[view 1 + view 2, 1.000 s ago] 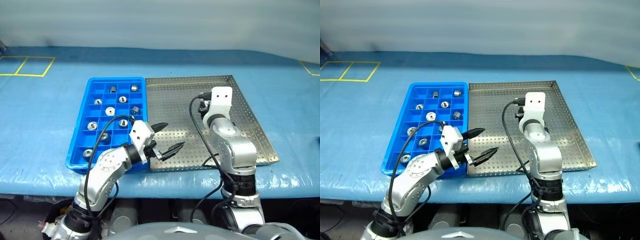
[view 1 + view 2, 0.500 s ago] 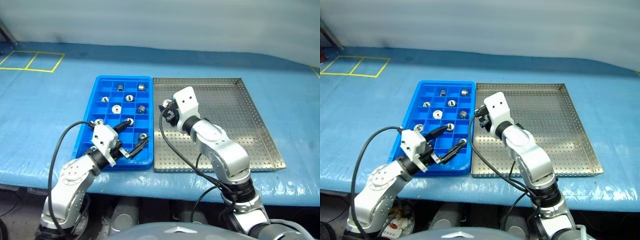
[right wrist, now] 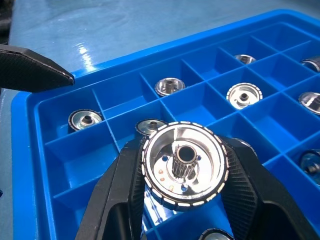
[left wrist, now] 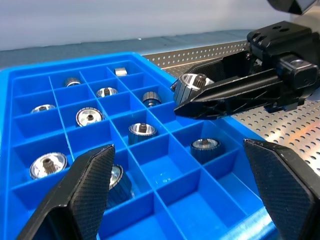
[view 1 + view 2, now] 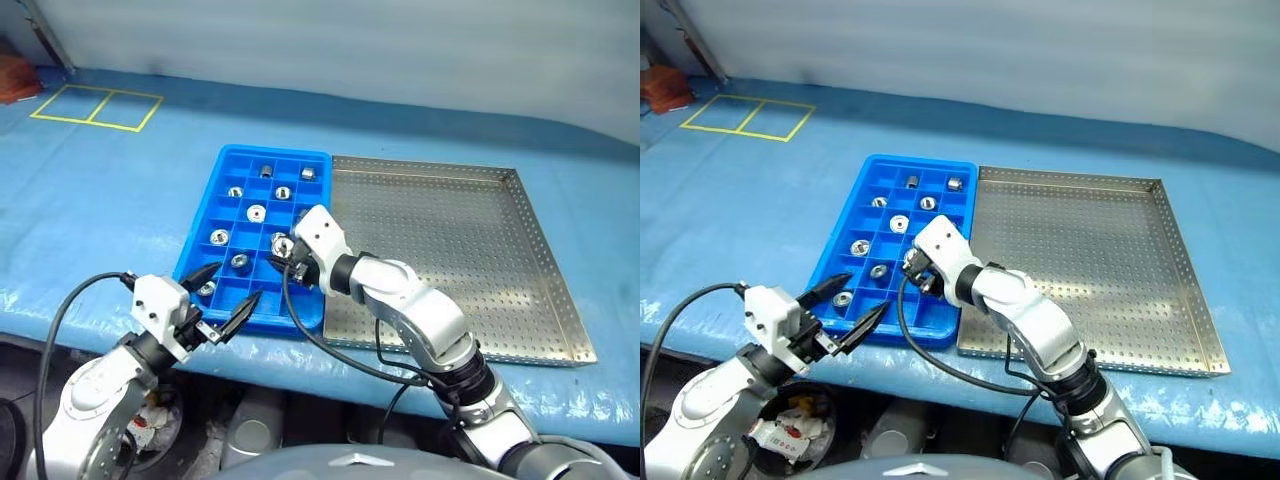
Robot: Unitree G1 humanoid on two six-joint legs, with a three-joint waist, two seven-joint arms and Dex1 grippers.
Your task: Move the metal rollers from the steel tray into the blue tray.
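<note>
Roller carried over the blue tray, ready to drop

The right tool (image 5: 288, 252), at the centre of the left eye view, is clamped on one metal roller (image 3: 184, 164) and hangs above the blue tray's (image 5: 222, 170) lower compartments, presumably to place it in a free cell. Other metal rollers (image 5: 256, 212) already sit singly in compartments toward the frame's upper middle. The steel tray (image 5: 520, 280), touching the blue tray on its right side, looks bare. The left tool (image 5: 222, 300), jaws spread wide and holding nothing, sits by the blue tray's near edge at lower left; being close to the drop spot, it could crowd the release. A blue sheet (image 5: 100, 200) covers the counter.
</note>
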